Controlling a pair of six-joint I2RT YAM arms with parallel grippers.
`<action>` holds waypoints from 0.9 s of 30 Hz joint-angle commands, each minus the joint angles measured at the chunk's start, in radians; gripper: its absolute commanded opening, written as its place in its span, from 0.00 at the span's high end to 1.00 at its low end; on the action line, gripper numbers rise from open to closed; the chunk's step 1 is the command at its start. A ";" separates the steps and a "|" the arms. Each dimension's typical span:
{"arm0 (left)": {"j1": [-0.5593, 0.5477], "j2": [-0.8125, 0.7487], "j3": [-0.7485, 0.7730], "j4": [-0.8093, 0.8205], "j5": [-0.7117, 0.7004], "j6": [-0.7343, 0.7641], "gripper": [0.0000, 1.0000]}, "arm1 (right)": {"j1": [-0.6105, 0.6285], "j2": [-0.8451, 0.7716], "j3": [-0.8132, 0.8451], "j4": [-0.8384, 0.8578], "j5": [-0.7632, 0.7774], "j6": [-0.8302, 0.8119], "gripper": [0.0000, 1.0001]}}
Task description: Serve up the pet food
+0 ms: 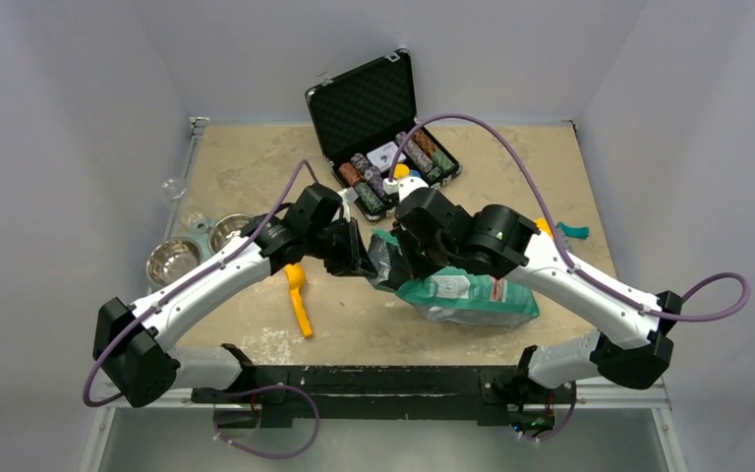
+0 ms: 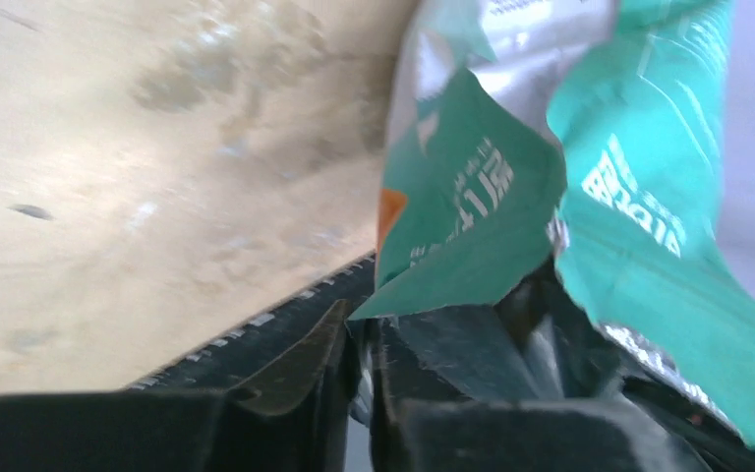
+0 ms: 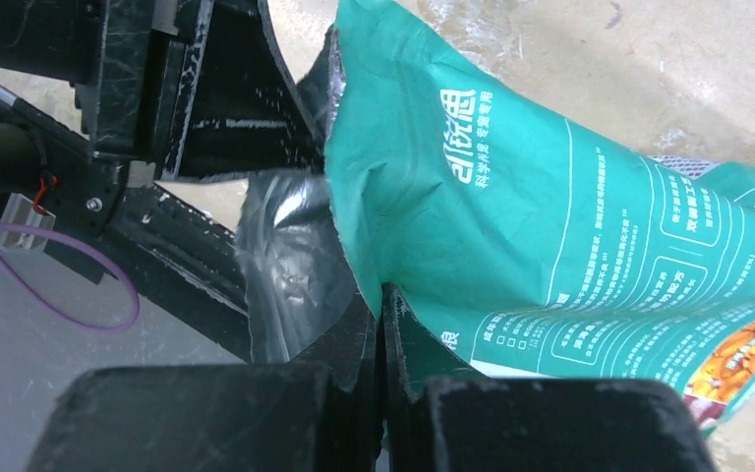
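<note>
While two pincers (image 2: 359,344) (image 3: 381,315) grip one pouch (image 1: 472,295), two bowls (image 1: 174,261) (image 1: 228,232) sit apart.

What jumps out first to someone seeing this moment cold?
The teal pouch mid-table, with the left hand and right hand at its open end, the right pinching its edge. Behind it, an open black case of poker chips; left of it, a yellow scoop and two steel bowls.

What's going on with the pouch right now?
Both arms are on the teal pet food pouch mid-table. The right gripper is shut on its opened edge. The left gripper has its fingers nearly together at the other flap, grip unclear. The steel bowls look empty, and the yellow scoop lies untouched.
</note>
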 commanded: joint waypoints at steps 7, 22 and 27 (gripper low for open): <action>0.056 -0.103 -0.122 -0.136 -0.311 0.162 1.00 | 0.086 0.184 -0.038 0.174 -0.035 0.039 1.00; 0.073 -0.058 -0.273 0.024 -0.213 0.090 1.00 | 0.051 0.266 -0.038 0.205 -0.084 0.062 1.00; 0.075 -0.044 -0.171 -0.041 -0.181 0.160 1.00 | 0.046 0.144 0.013 0.085 0.055 0.020 1.00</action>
